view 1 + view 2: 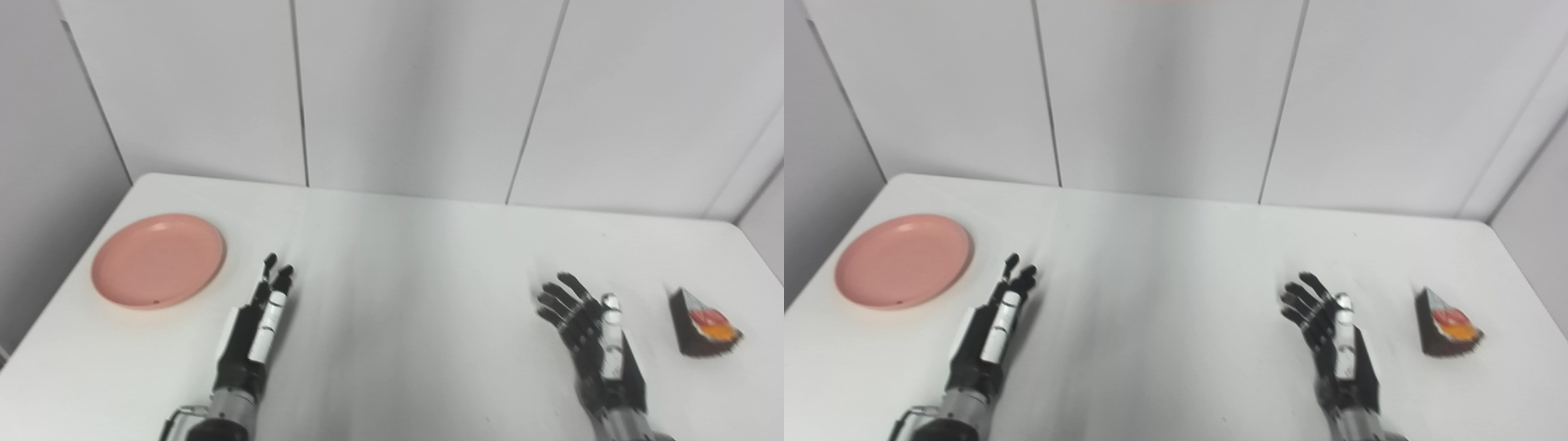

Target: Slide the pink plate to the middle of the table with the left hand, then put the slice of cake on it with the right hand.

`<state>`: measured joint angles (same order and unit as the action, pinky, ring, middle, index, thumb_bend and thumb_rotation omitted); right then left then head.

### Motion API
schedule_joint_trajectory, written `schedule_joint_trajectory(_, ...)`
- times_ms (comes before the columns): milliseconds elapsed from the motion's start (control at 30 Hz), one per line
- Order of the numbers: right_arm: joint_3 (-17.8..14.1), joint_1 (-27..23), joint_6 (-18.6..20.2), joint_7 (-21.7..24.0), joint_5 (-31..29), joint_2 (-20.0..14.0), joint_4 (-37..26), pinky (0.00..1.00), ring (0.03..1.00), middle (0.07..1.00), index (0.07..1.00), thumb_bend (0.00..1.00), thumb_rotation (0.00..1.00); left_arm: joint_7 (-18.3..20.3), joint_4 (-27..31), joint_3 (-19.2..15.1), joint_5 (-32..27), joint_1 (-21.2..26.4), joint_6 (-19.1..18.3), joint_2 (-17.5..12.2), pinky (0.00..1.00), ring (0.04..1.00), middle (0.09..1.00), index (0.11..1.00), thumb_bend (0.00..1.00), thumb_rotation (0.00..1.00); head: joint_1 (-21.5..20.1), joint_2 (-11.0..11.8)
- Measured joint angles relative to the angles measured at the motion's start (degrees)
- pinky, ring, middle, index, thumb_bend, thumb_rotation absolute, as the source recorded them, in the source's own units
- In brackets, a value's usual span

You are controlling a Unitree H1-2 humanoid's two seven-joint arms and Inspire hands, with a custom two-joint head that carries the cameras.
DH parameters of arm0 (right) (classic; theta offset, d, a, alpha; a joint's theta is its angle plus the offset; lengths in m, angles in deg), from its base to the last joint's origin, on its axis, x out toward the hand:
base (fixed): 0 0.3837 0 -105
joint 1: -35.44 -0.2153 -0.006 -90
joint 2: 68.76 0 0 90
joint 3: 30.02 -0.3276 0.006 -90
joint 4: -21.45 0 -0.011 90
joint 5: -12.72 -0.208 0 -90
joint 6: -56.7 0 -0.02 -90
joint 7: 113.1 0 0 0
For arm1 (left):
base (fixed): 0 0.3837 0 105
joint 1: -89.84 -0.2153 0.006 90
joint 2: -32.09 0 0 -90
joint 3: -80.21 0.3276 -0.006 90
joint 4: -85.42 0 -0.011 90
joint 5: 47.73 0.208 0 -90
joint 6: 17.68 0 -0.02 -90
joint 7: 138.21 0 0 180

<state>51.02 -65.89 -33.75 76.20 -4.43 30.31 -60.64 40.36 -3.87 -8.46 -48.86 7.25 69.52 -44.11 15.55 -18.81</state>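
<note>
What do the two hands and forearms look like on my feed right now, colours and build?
Both look alike. The left hand and right hand have black, segmented fingers and dark palms; each has a white panel along the thumb side, the right one ending in a shiny pale tip. The wrists turn to grey metal cuffs at the bottom edge. A thin wire loop shows beside the left wrist. No markings are legible.

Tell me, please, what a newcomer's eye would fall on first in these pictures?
The pink plate stands out at the table's far left, empty. At the far right lies the dark slice of cake. Between them hover the open left hand, just beside the plate, and the open right hand.
</note>
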Motion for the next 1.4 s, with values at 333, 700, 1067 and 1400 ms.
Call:
schedule_joint_trajectory(333, -0.8, -1.2, -0.2, 0.2, -0.8, -0.4, 1.9, 0.82, 0.803, 0.790, 0.818, 0.77, 1.00, -0.2, -3.4, 0.2, 1.3, 1.4, 3.2, 0.4, 0.98, 0.944, 0.935, 1.000, 0.49, 0.95, 2.2, 2.8)
schedule_joint_trajectory(700, -0.5, -1.9, -0.4, 0.1, 0.0, -0.4, 2.9, 0.80, 0.784, 0.778, 0.808, 0.74, 1.00, -0.2, -4.9, 0.2, 1.8, 1.9, 4.9, 0.4, 0.98, 0.955, 0.950, 1.000, 0.56, 0.91, 2.1, 2.7)
schedule_joint_trajectory(1067, 0.8, -1.3, -0.6, -0.3, 2.3, 0.2, 1.5, 0.75, 0.752, 0.753, 0.783, 0.77, 0.95, 0.4, 3.8, -0.9, 0.8, 3.1, 4.9, 0.2, 0.92, 0.894, 0.888, 0.931, 0.76, 0.88, -1.0, 0.7)
schedule_joint_trajectory(1400, 2.1, 0.5, -0.7, -2.0, 4.7, 1.6, -1.6, 0.75, 0.766, 0.768, 0.769, 0.70, 0.93, -0.2, 5.2, -11.3, -1.3, 19.2, 1.9, -7.2, 0.85, 0.843, 0.840, 0.821, 0.79, 0.89, -1.7, 0.6)
